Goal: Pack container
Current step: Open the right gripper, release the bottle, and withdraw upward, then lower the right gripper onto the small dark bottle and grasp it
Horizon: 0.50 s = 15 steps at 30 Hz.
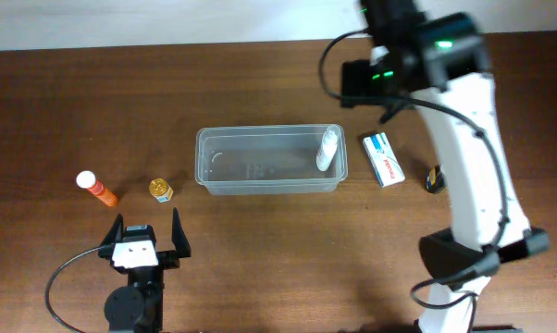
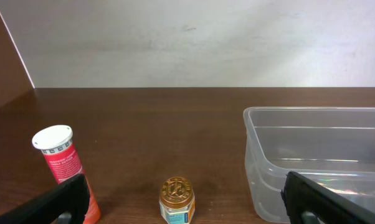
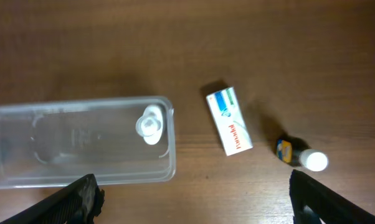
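Note:
The clear container lies mid-table, with a small white bottle standing at its right end. My left gripper is open and empty near the front edge, facing a gold-lidded jar and an orange tube with a white cap. The container's left end shows in the left wrist view. My right gripper is open and empty, held high above the table. Below it are the container, the white bottle, a white-and-blue box and a small dark bottle with a white cap.
In the overhead view the orange tube and the jar lie left of the container. The box and the dark bottle lie to its right. The right arm reaches over the table's right side.

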Each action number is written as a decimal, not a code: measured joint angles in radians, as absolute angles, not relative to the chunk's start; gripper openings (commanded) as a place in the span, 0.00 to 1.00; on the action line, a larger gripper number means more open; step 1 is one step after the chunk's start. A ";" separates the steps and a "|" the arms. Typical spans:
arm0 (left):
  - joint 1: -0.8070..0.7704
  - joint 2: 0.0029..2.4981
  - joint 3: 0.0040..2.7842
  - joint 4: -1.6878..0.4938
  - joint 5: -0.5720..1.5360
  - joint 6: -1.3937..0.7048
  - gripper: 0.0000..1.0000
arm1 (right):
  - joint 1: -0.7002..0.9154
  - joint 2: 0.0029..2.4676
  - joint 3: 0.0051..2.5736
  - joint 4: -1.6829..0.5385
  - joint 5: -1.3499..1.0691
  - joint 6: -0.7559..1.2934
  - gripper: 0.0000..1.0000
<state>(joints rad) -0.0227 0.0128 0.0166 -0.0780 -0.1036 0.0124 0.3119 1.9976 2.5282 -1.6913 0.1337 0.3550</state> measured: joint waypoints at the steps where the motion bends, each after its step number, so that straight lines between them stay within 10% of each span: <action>1: -0.023 0.013 0.017 -0.078 -0.104 0.012 0.99 | 0.277 1.968 2.540 -1.692 0.117 0.332 0.92; 15: -0.023 0.012 0.017 -0.078 -0.104 0.012 0.99 | -0.107 1.420 2.073 -1.634 0.159 0.263 0.98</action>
